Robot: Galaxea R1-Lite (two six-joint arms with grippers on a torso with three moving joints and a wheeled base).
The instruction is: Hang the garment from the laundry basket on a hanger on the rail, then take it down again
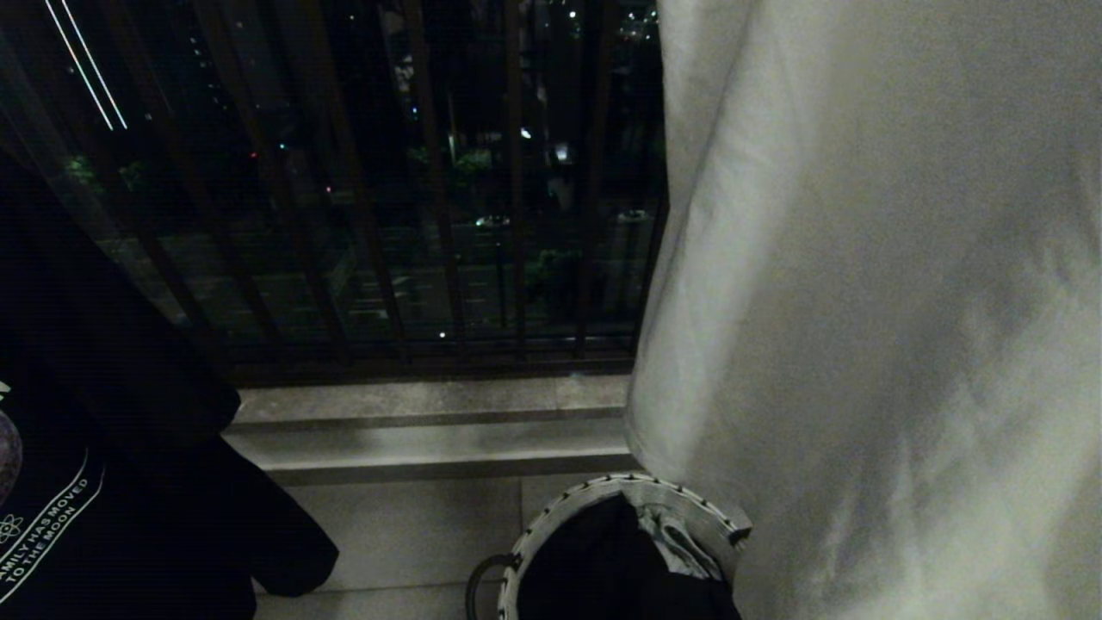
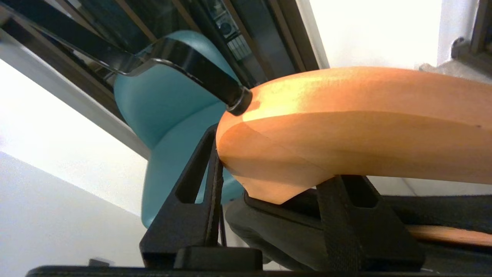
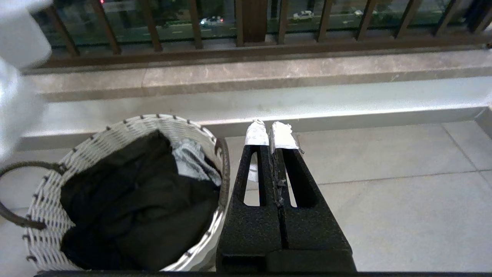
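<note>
Left gripper (image 2: 269, 184): clamped on hanger (image 2: 346, 123). Right gripper (image 3: 272, 134): shut, empty, beside basket (image 3: 127, 123). Garment (image 3: 130, 207) unhung, inside basket; your next move: fetch it.

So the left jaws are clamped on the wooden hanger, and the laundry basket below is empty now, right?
Not empty. The right wrist view shows the laundry basket with a dark garment bunched inside. The left gripper does hold the wooden hanger.
</note>
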